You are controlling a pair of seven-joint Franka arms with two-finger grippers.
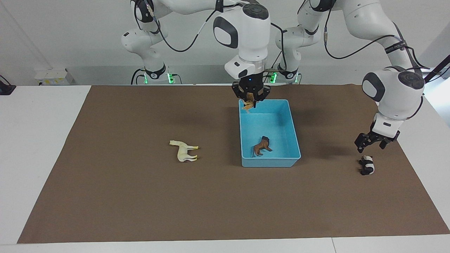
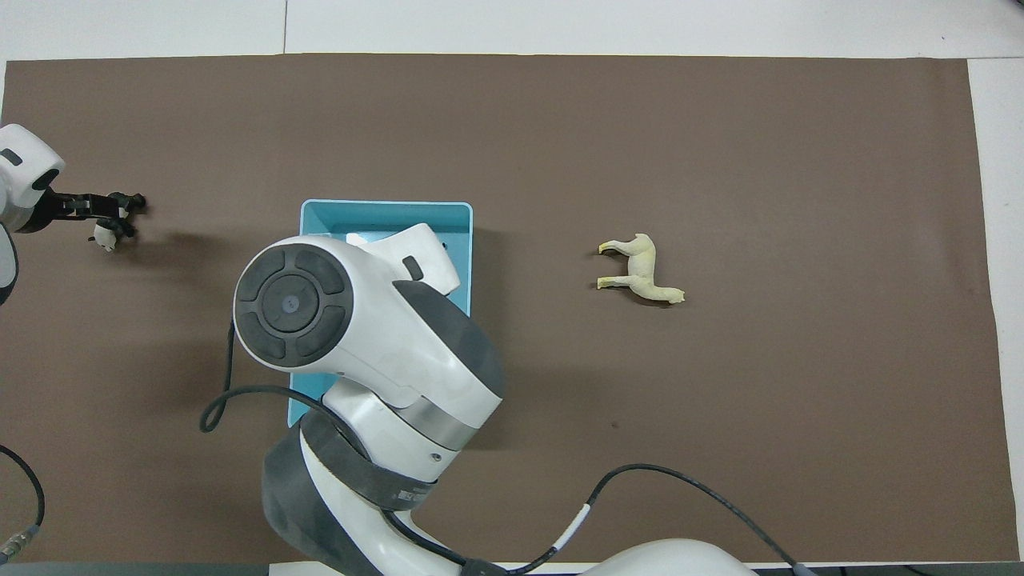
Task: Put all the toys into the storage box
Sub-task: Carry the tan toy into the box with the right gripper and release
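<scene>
The box (image 1: 269, 133) already holds the lion (image 1: 262, 146), and the right gripper (image 1: 250, 97), over its middle, pinches the tiger (image 1: 249, 103). The horse (image 1: 184, 151) lies on the mat toward the right arm's end. The left gripper (image 1: 373, 142) hangs over the panda (image 1: 367, 165) with fingers spread and empty, so one toy is in, one arriving, two left.

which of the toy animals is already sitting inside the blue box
The brown plastic lion figurine, on the floor of the light-blue plastic storage box. The right gripper holds the orange tiger above it; the cream horse and black-and-white panda lie outside.
</scene>
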